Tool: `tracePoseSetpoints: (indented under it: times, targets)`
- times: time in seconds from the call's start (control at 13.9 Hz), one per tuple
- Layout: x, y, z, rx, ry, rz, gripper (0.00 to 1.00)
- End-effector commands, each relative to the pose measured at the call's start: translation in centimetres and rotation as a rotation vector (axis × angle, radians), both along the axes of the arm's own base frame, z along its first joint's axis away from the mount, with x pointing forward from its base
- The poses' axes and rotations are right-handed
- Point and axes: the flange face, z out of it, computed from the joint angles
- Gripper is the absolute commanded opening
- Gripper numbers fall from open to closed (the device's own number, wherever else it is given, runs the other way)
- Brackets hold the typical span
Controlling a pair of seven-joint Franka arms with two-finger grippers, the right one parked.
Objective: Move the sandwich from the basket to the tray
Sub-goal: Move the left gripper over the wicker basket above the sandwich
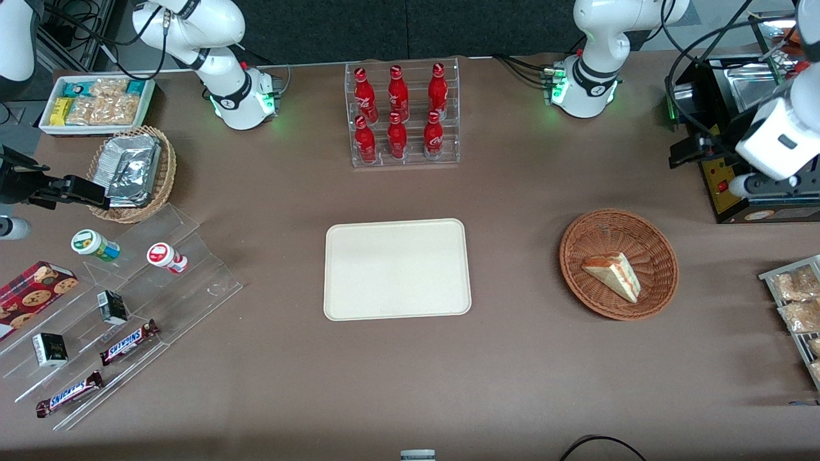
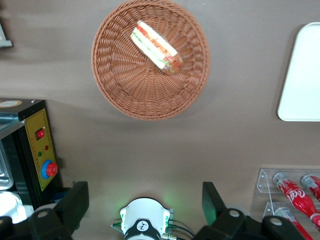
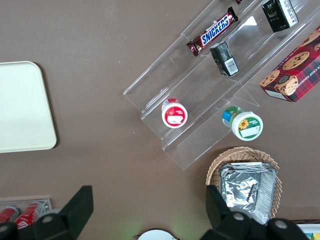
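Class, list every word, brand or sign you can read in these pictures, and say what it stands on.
"SNICKERS": bar on the clear stepped stand.
"SNICKERS": two bars, front view.
Red bottles: white script, "Coca-Cola".
Cookie box, cups, dark cartons: unreadable.
Gripper hangs open above the table.

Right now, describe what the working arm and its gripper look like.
The left arm has glossy white rounded shells with black joint rings and black cables looping near it. Its base is white with a green light glowing at the side. The gripper, up above the table near the basket, has two dark, flat, wedge-shaped fingers standing wide open.
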Motion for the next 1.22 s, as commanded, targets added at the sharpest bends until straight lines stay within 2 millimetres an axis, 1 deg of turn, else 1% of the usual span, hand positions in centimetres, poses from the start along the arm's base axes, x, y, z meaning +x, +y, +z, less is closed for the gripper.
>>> tracePoseSetpoints:
  times: [0.0,0.14,0.29,0.58,0.79,0.86,0.94,1.01,1.15]
  targets:
    - [1.4,-0.2,-2.6,0.03,-0.005,0.037,1.0]
    - [1.5,0.3,-4.6,0.045,-0.022,0.11,1.0]
    - [1.8,0.4,-7.1,0.065,-0.028,0.199,1.0]
    - [2.1,0.2,-14.6,0.103,-0.108,0.474,1.0]
    - [2.4,-0.2,-19.1,0.107,-0.154,0.604,1.0]
    - [2.7,-0.6,-20.9,0.109,-0.16,0.654,1.0]
    - [3.1,-1.3,-21.9,0.108,-0.174,0.691,1.0]
    - [3.4,-2.5,-23.2,0.107,-0.176,0.702,1.0]
    - [3.8,-3.4,-25.1,0.111,-0.178,0.755,1.0]
